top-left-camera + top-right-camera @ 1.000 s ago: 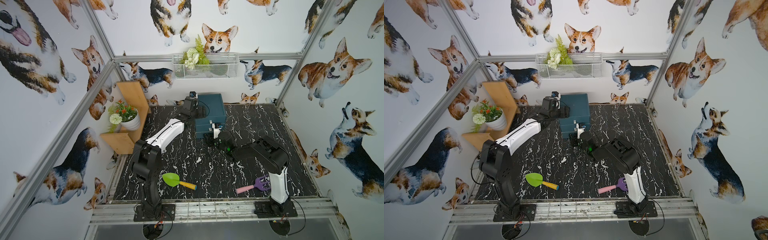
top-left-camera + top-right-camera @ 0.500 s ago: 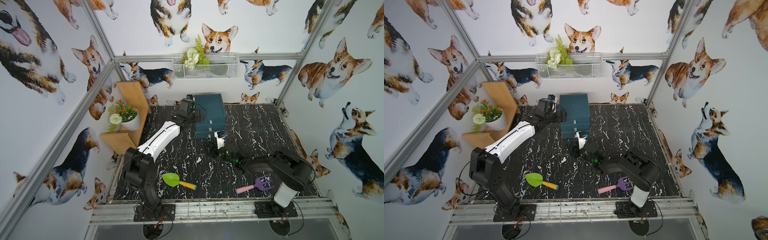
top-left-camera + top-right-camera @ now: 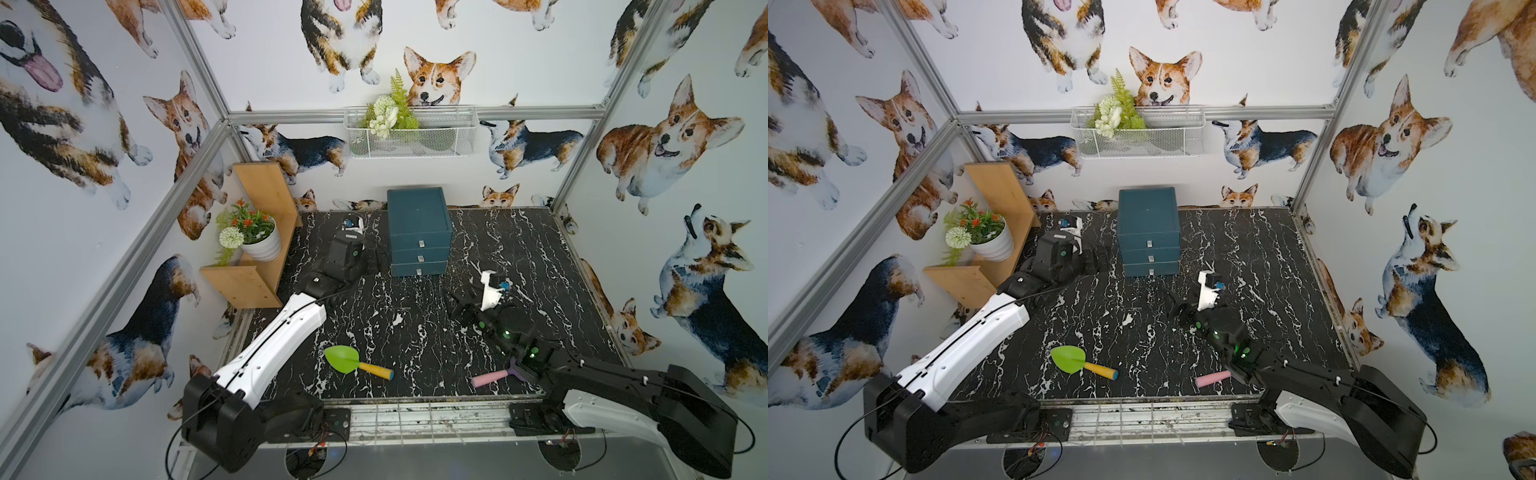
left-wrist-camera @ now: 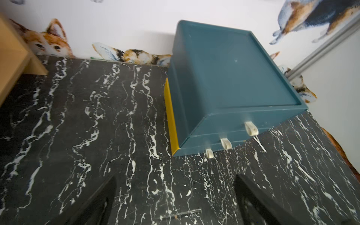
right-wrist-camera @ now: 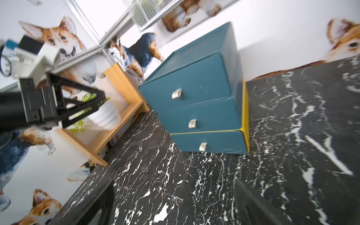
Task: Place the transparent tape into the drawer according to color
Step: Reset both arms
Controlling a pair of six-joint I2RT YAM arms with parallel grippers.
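No transparent tape shows in any view. The teal drawer unit (image 3: 419,232) (image 3: 1148,232) stands at the back of the black marble table, all three drawers pushed in, also seen in the left wrist view (image 4: 233,87) and the right wrist view (image 5: 194,97). My left gripper (image 3: 372,262) (image 3: 1098,261) hangs just left of the unit; its jaws (image 4: 175,194) are open over bare table. My right gripper (image 3: 459,301) (image 3: 1177,309) sits in front of the unit and a little right, open (image 5: 173,194), nothing between its fingers.
A green toy scoop (image 3: 353,361) lies near the front middle. A purple fork with a pink handle (image 3: 494,376) lies front right, partly under the right arm. A wooden shelf (image 3: 257,274) with a potted plant (image 3: 253,237) stands back left. A wire basket (image 3: 411,133) hangs on the back wall.
Both grippers have drawn back from the drawer unit and opened wide. The right arm has folded down toward the front edge; the left arm has lowered and swung left.
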